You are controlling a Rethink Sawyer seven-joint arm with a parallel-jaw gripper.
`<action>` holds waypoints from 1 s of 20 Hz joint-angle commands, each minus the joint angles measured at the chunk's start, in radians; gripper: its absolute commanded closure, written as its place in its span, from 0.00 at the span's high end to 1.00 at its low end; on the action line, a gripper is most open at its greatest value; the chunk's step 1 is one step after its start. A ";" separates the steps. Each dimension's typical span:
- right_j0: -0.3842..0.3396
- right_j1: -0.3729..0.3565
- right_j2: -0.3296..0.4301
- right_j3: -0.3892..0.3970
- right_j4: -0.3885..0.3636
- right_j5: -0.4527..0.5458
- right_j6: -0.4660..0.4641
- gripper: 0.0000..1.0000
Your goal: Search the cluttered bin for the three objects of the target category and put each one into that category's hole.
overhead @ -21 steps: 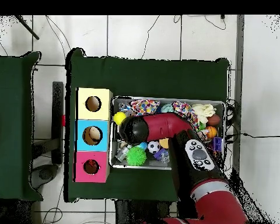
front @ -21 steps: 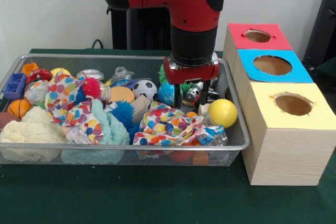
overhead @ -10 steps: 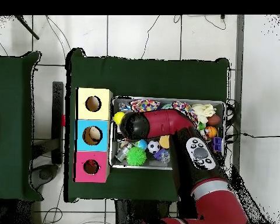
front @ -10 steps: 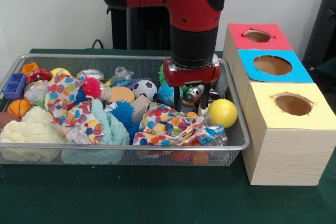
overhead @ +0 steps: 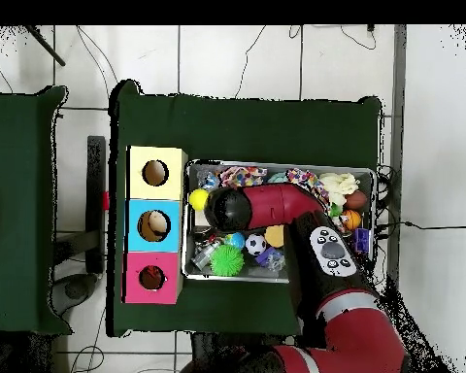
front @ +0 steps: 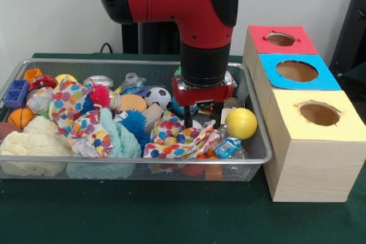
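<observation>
- The yellow ball (front: pixel 241 123) rests at the bin's end nearest the boxes, just beside the dotted cloth (front: pixel 180 138); which category is the target cannot be read from the pictures, so the ball is only a likely candidate.
- A soccer ball (front: pixel 158 96) and an orange ball (front: pixel 20 117) also lie in the wire bin (front: pixel 137 161), the orange one at the far end from the boxes.
- The gripper (front: pixel 202 117) hangs low over the clutter between the soccer ball and the yellow ball, its fingers (front: pixel 188 116) down among the toys; they are apart and not closed on anything.
- From above, the red arm (overhead: pixel 276 206) covers the middle of the bin, hiding what lies under the wrist.
- Three boxes stand in a row against the bin: the yellow box (front: pixel 315 147) nearest the camera in the front view, then the blue box (front: pixel 297 72), then the red box (front: pixel 280 39).
- Seen from above, the blue box's hole (overhead: pixel 153 225) seems to hold something pale, which may be an item already dropped; the other two holes look dark.
- The search appears to be still under way, with most of the sorting left to do.
- A pale towel (front: pixel 31 147) and a teal cloth (front: pixel 111 141) may be hiding more items.
</observation>
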 commanded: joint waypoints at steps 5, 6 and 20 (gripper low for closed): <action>-0.029 0.102 -0.048 -0.076 -0.059 -0.142 0.083 1.00; -0.034 0.101 -0.051 -0.072 -0.059 -0.151 0.083 1.00; -0.176 -0.042 -0.012 0.019 -0.050 -0.094 -0.054 1.00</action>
